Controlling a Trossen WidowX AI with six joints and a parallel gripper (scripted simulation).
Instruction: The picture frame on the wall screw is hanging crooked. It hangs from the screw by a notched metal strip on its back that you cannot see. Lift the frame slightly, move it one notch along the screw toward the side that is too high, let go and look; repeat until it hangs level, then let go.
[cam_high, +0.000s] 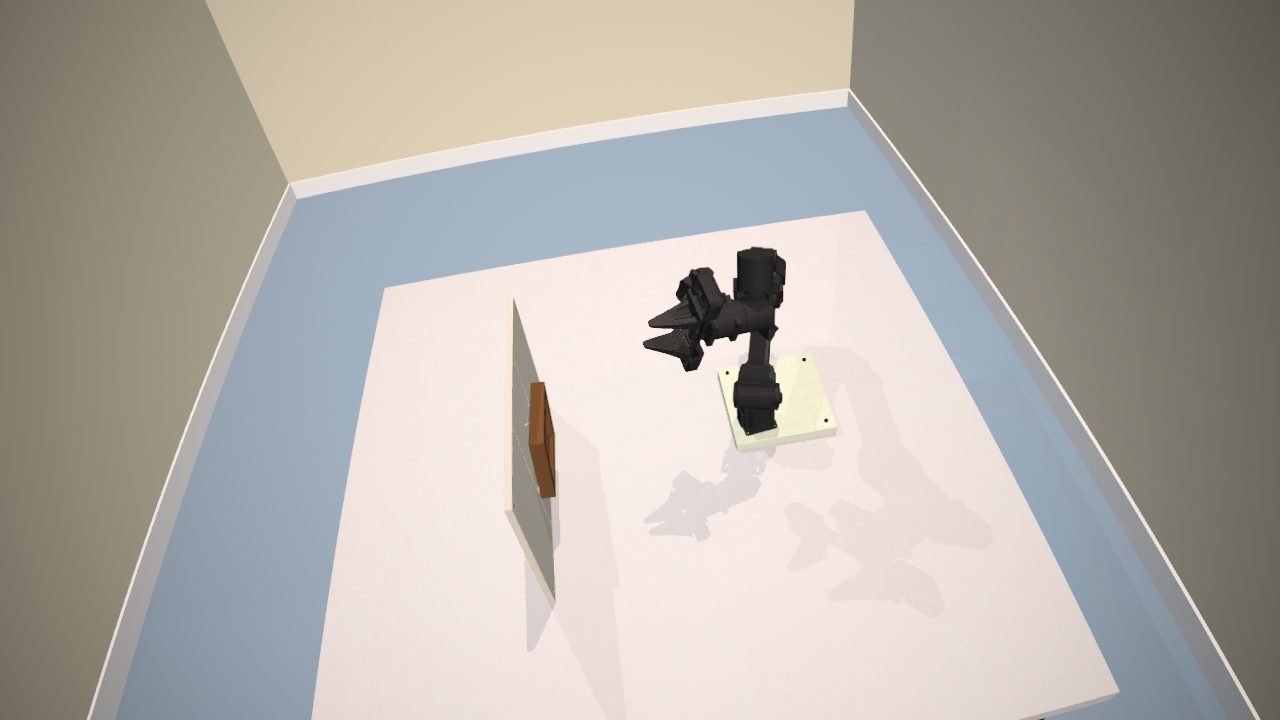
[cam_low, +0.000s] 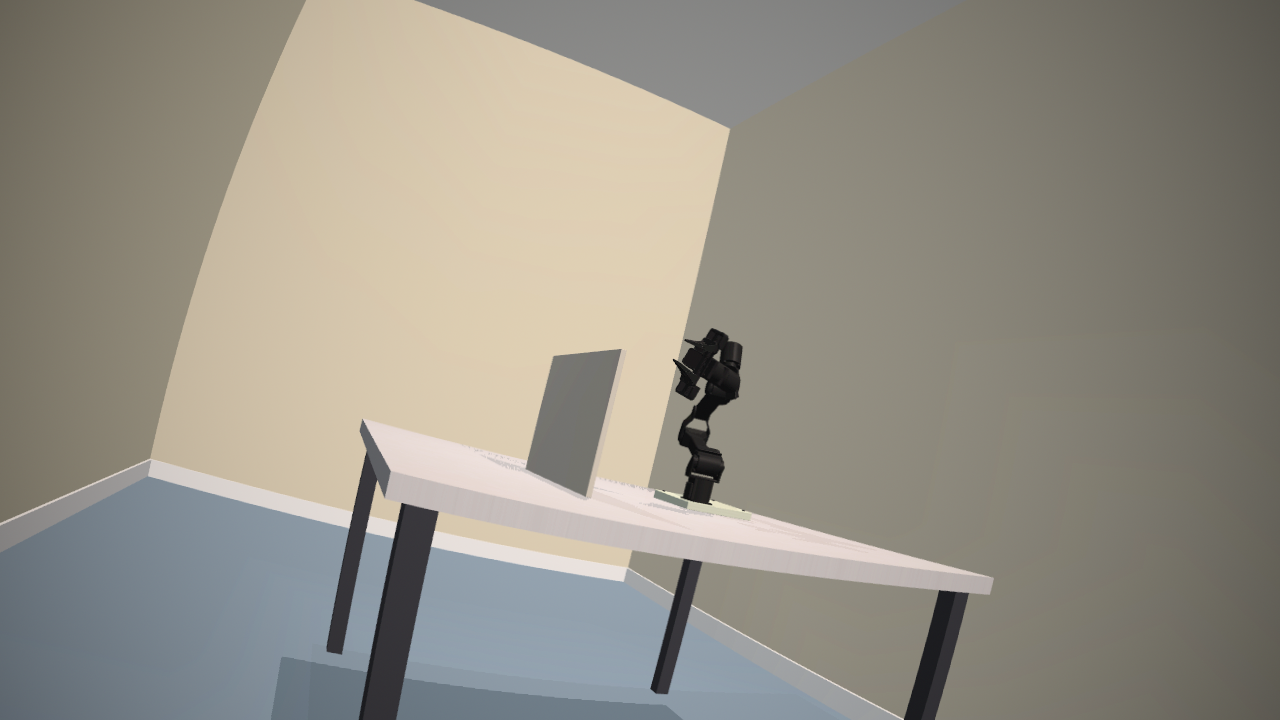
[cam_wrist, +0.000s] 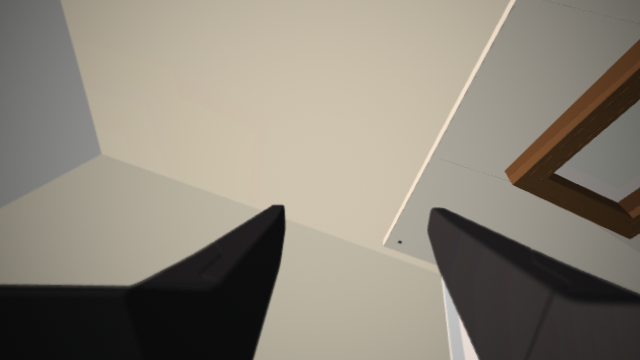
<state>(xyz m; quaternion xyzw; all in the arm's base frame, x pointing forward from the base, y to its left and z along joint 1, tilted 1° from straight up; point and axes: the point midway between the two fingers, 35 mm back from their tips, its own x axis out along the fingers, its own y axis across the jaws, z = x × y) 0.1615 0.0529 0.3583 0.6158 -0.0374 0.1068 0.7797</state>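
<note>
The brown picture frame (cam_high: 537, 416) (cam_wrist: 575, 115) hangs on the grey face of the upright board (cam_high: 523, 483) (cam_low: 577, 420) (cam_wrist: 480, 130). In the wrist view its long side runs at an angle to the board's edge, so it looks crooked; the slant makes the amount unclear. The screw and the strip are hidden behind it. In the exterior view the board hides the frame. My gripper (cam_high: 647, 333) (cam_low: 680, 350) (cam_wrist: 356, 217) is partly open and empty, raised above the table, well apart from the frame on its front side.
The board stands on the pale table (cam_high: 429, 402) (cam_low: 501, 514). The arm's base sits on a pale yellow plate (cam_high: 805, 394) in front of the board. The board's pale edge and a corner with a small dark dot (cam_wrist: 399, 242) show in the wrist view. Room walls surround the table.
</note>
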